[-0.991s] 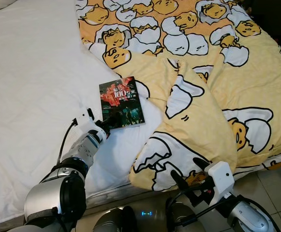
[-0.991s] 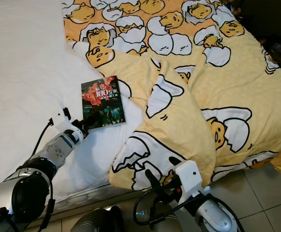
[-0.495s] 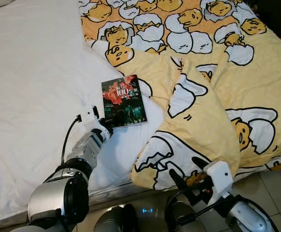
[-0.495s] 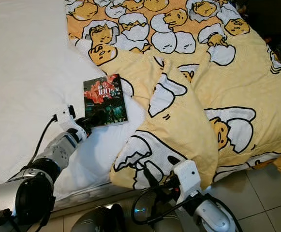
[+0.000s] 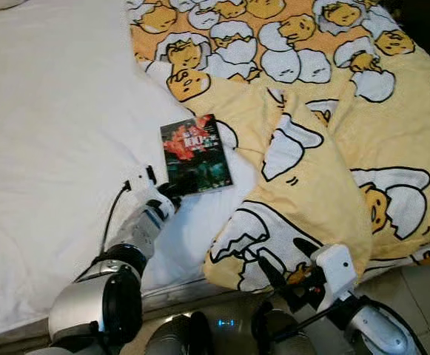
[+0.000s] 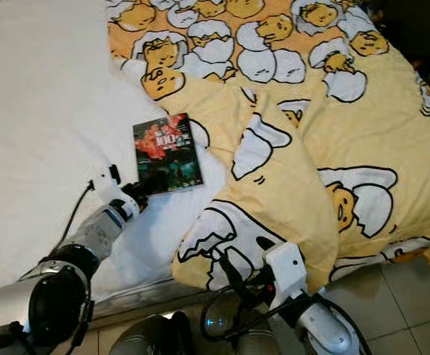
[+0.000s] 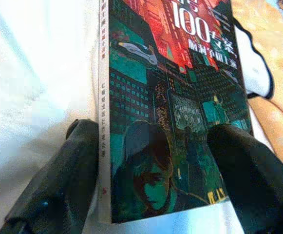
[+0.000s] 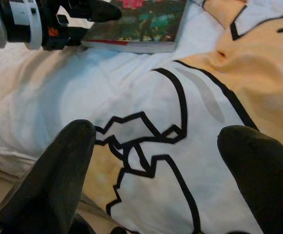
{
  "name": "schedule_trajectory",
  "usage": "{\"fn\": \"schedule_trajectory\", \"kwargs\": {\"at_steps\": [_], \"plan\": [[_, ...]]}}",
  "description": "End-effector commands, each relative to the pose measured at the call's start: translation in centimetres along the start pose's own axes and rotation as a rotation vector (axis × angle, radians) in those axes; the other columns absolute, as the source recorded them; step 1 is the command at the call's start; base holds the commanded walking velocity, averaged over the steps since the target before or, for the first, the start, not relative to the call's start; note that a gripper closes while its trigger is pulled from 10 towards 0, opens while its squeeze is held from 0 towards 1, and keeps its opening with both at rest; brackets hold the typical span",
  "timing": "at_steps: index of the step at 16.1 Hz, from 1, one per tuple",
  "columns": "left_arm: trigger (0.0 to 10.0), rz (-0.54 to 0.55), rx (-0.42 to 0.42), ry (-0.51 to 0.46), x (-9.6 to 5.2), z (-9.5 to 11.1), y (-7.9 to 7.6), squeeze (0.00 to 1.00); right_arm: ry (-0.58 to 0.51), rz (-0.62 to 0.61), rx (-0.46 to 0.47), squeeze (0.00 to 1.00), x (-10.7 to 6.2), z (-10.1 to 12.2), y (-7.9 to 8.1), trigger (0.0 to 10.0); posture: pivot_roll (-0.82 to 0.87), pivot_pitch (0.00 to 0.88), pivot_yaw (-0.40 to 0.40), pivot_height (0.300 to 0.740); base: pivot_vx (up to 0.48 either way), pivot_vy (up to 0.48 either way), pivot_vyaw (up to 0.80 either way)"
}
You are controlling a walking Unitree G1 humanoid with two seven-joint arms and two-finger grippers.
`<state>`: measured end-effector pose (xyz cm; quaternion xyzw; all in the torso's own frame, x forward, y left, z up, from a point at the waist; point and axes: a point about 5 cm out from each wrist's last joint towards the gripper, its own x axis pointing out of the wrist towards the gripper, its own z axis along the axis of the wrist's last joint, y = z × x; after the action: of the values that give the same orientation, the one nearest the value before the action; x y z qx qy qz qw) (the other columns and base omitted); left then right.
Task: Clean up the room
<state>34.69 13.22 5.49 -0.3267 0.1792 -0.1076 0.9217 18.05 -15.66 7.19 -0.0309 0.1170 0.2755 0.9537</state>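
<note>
Since before, left gripper (image 7: 156, 161) reaches farther, fingers spread astride book (image 5: 197, 154) on bed (image 5: 52, 111); you close, then lift; right gripper (image 8: 156, 161) open, empty.

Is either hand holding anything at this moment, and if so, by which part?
The left hand has its fingers either side of the book's near end; a closed grip cannot be confirmed. The right hand holds nothing.

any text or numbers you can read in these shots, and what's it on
"100": large white number on the cover of the book, which lies on the white sheet.
Chinese characters beside and below the number on the cover: there, but too blurred to read for certain.
Small vertical print down the book's white spine: too small to read.
Yellow blanket: cartoon egg figures, no words.
Left end effector, its fingers on either side of the book's near end: no label legible.
</note>
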Motion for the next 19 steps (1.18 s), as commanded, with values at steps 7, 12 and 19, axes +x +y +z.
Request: {"fn": "schedule_trajectory", "kwargs": {"at_steps": [7,12,19], "plan": [[0.0,-0.135,-0.148,0.087,-0.1,-3.3,-1.6,0.00,0.010,-0.017,0.041,0.00,0.1,-0.4,0.2,10.0,-0.32,0.217,0.102,0.740,0.000,0.000,0.00],[0.0,-0.141,-0.266,0.029,0.1,-3.2,-2.0,0.00,0.013,-0.020,0.042,0.00,0.2,-0.5,0.2,10.0,-0.32,0.215,0.104,0.740,0.000,0.000,0.00],[0.0,-0.183,-0.221,0.046,0.3,-3.7,-2.8,0.00,-0.005,-0.051,0.084,0.00,1.3,-0.5,-0.4,10.0,-0.30,0.183,0.116,0.740,0.000,0.000,0.00]]}}
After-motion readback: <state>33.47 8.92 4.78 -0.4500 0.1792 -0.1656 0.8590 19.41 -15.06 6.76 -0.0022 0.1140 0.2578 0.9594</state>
